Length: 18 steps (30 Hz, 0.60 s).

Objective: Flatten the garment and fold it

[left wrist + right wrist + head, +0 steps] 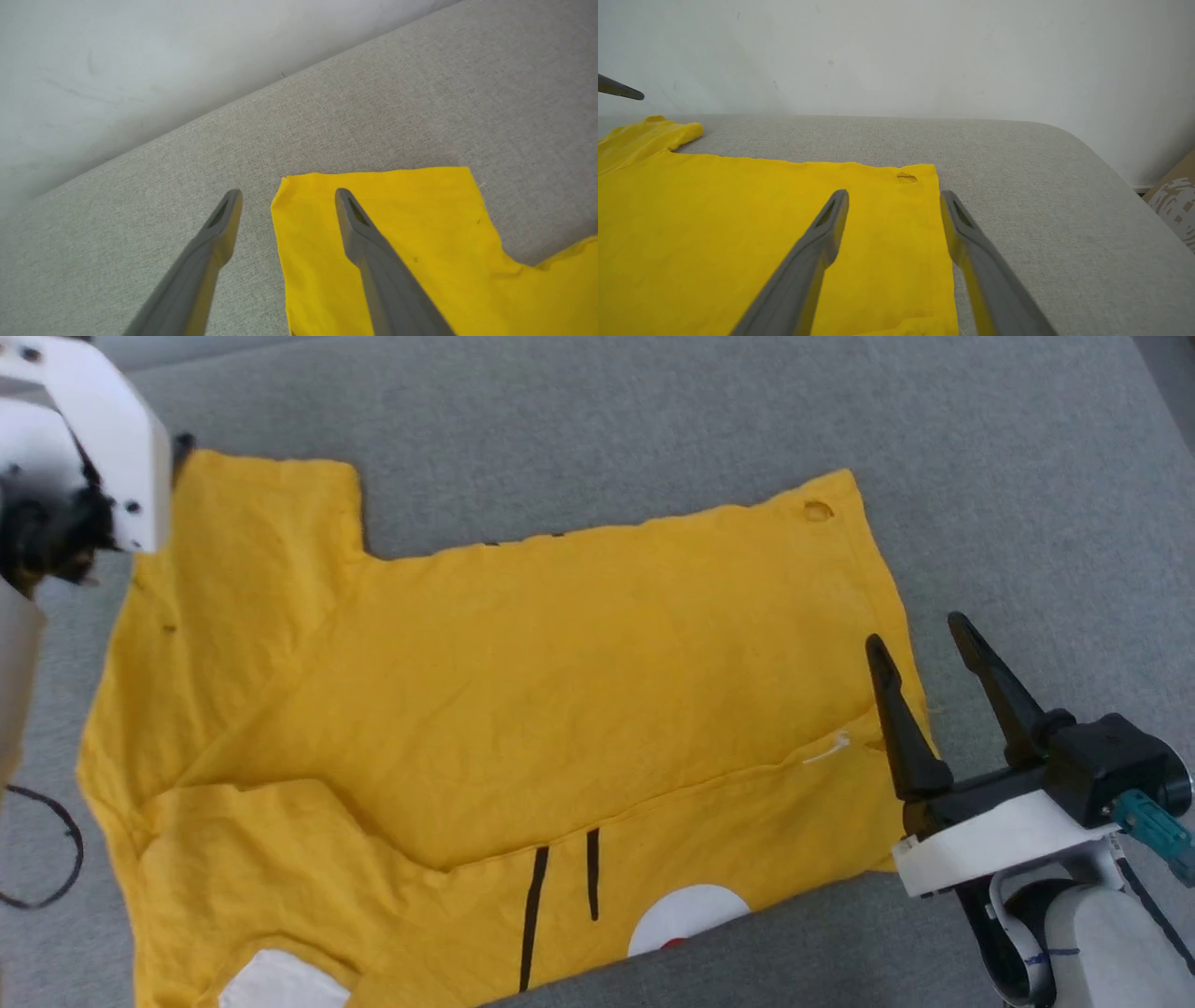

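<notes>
The right gripper (pixel 915 631) is open and empty, 1 finger above the hem edge of the yellow T-shirt (pixel 523 681), 1 above the grey cushion (pixel 653 420). The left gripper (pixel 288 193), open too, hangs over the sleeve corner. The cushion extends wide beyond the far edge.

Garment (pixel 523 691): your head view's bottom edge cuts off its near side.
Left end effector (pixel 287 192): blurred in your head view, fingers mostly hidden.
Cable (pixel 79 845): cut at left edge.

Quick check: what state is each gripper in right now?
Left gripper: open, empty, at a sleeve corner of the garment.
Right gripper: open, empty, at the garment's hem.
</notes>
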Tool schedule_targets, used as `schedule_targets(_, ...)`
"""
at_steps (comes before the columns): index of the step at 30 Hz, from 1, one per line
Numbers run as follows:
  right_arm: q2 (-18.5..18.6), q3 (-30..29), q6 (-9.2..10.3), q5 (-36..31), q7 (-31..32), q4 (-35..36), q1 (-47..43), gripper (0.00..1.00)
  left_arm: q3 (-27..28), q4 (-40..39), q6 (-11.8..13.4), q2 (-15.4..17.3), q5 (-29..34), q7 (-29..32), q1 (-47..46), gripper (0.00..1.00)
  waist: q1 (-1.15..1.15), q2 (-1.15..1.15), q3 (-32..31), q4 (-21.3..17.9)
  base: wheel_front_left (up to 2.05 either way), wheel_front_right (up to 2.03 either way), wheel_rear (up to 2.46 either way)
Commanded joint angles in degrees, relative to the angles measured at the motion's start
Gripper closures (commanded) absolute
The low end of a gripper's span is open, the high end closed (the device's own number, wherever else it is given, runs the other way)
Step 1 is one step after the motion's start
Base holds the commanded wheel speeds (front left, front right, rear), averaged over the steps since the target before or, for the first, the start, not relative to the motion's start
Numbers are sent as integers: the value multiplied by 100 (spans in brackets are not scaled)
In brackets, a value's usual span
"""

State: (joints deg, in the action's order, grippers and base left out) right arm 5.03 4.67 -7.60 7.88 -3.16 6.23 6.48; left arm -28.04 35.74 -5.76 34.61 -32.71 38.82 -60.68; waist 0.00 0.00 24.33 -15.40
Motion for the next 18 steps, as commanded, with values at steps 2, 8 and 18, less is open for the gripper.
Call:
schedule_targets(2,-38,42,11,49,-71,-15,144,0,27,151,110,86,-1,170,-210,0,0,0,335,-290,0,0,0)
schedule_targets(8,-66,-92,11,24,-164,-87,234,0,-60,400,170,220,-27,922,-451,0,0,0,506,-384,0,0,0)
schedule_targets(18,-52,-248,11,10,-176,-170,313,0,-15,315,70,153,-527,1563,-214,100,0,0,590,-315,0,0,0)
